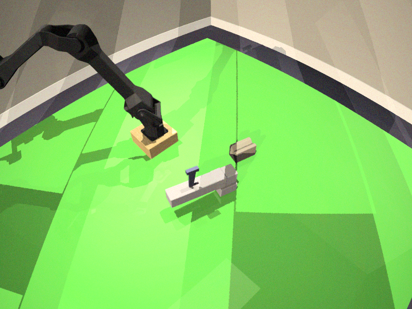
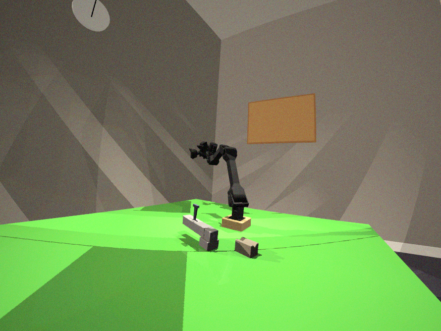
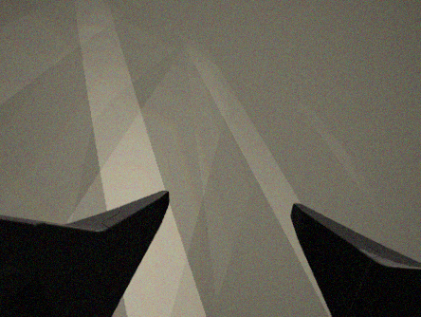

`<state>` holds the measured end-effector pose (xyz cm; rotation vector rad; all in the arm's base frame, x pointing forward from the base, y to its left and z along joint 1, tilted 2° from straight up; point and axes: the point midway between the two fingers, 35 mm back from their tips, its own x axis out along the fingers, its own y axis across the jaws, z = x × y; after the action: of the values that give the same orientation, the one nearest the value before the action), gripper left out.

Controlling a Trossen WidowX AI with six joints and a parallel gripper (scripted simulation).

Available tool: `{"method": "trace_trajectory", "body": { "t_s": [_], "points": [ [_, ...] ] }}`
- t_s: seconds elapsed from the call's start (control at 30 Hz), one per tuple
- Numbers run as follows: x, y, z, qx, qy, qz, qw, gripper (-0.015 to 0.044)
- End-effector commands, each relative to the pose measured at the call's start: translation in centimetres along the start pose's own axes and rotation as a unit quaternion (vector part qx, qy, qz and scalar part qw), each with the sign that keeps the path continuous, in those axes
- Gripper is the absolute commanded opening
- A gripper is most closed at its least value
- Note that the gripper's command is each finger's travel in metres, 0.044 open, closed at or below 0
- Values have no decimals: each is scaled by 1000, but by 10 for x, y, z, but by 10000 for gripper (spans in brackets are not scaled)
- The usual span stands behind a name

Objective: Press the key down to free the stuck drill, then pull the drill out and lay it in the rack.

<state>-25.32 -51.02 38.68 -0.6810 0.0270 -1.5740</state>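
Observation:
A long pale grey bar [image 1: 194,190] lies on the green floor, and its right end sits in a stack of grey blocks [image 1: 229,179]. I cannot tell which part is the drill. A dark upright key with a blue top [image 1: 192,176] stands on the bar; it also shows in the exterior view [image 2: 195,211]. The tan rack with a V notch [image 1: 242,149] sits just beyond the block end, empty. My gripper [image 2: 193,153] is raised high above the floor, far from these, facing the wall. In the wrist view its fingers are wide apart with nothing between them.
The arm stands on a wooden base block [image 1: 153,139] behind and left of the bar. An orange panel [image 2: 281,118] hangs on the far wall. A thin dark seam [image 1: 236,99] runs across the floor past the rack.

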Motion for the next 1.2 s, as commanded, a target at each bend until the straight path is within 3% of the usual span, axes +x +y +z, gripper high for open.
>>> {"method": "trace_trajectory", "body": {
  "t_s": [0.0,0.27,0.47,0.83,1.17],
  "points": [
    [0,0,0,0,0,0,1000,374],
    [1,3,0,3,1,2,1000,164],
    [31,93,4,89,52,66,993,6],
    [28,283,35,203,177,210,940,0],
    [-48,437,81,230,304,350,856,0]
  ]
}}
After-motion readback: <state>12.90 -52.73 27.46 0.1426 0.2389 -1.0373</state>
